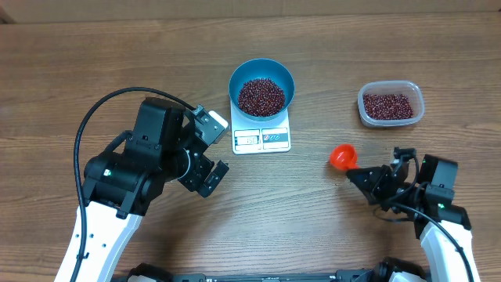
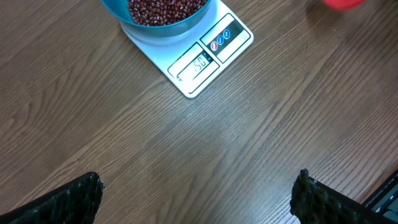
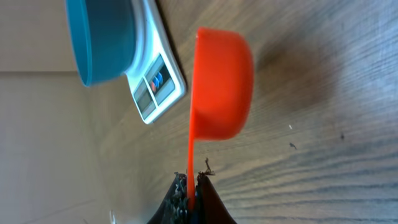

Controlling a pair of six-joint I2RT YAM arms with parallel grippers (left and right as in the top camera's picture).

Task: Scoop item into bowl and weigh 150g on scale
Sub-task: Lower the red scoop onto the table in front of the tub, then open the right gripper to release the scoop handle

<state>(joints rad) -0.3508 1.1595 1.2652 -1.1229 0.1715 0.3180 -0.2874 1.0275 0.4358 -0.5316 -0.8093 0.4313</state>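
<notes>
1. Right wrist view, nearest the robot: the right gripper (image 3: 189, 194) is clamped tight on the thin handle of the orange scoop (image 3: 221, 87). The cup hangs over bare table (image 3: 323, 143), level and clear of the wood, probably so it can be carried without dragging.
2. The left gripper (image 1: 213, 150) is on the other side with its fingers (image 2: 68, 200) spread wide and nothing between them. It hangs just beside the scale, seemingly so its camera can watch the reading rather than to handle anything.
3. From overhead the scoop (image 1: 341, 156) shows no beans inside, as far as can be told. It sits between the scale and the tub, well apart from both.
4. Further out, the scale (image 1: 262, 139) lies flat with its display (image 2: 200, 63) turned toward the arms. The digits are lit and seem to end in fifty, though they are too small to be sure.
5. The blue bowl (image 1: 235, 82) stands on the scale's platform, so every added scoop registers directly. The beans (image 1: 261, 95) heap in its bottom.
6. Farthest right, the clear tub (image 1: 419, 100) holds the remaining beans, within the right arm's reach for another scoop if needed.
</notes>
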